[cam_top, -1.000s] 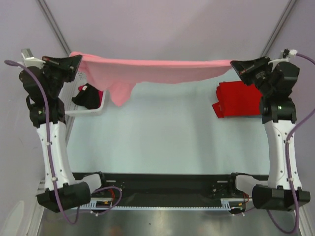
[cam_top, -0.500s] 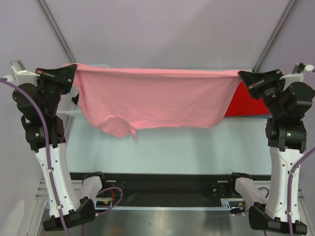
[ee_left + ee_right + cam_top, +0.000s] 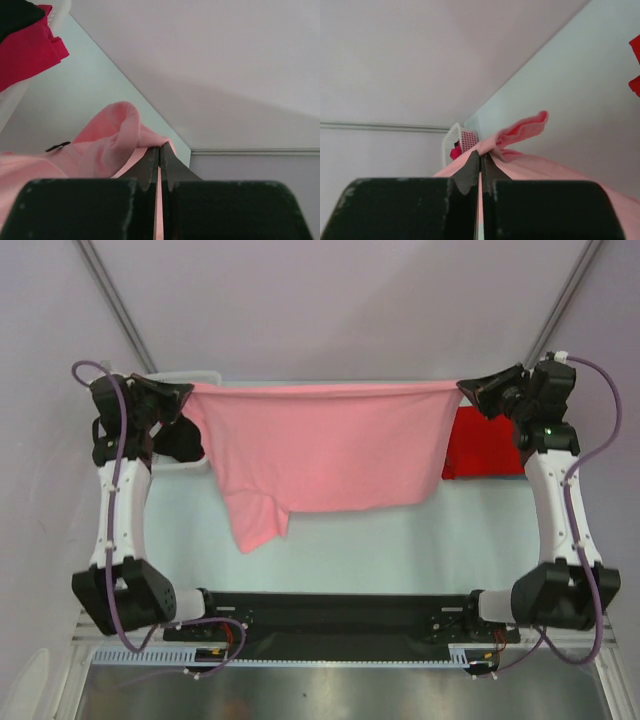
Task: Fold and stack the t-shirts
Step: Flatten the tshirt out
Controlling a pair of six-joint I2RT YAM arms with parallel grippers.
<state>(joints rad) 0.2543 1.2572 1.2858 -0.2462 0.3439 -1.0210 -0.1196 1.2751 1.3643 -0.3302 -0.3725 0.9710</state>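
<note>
Plainly, the greatest risk lies in the grip itself. The pink shirt (image 3: 320,445) is carried only by its two upper corners, one clamped in the left tool (image 3: 188,398) and the other in the right tool (image 3: 465,390). In the wrist views only a thin pinch of cloth is seen between each pair of closed jaws. A sharp pull or uneven tension could draw a corner free, and the shirt would then collapse in a heap.

The shirt is stretched as a sheet above the far half of the table (image 3: 400,550), reaching from near the left edge almost to the right edge. One lower part hangs further down on the left side; whether it touches the table cannot be told. If the shirt were lowered carelessly, that part could be trapped underneath and creased.

The right end hangs in front of the folded red shirts (image 3: 487,445) by the right edge, so that stack could be dragged or covered. The left end could likewise catch on the basket (image 3: 190,376) at the far left corner.

The cloth is judged soft, matte and limp, sagging in gentle folds. The basket is rigid white lattice, and the table is smooth and pale.
</note>
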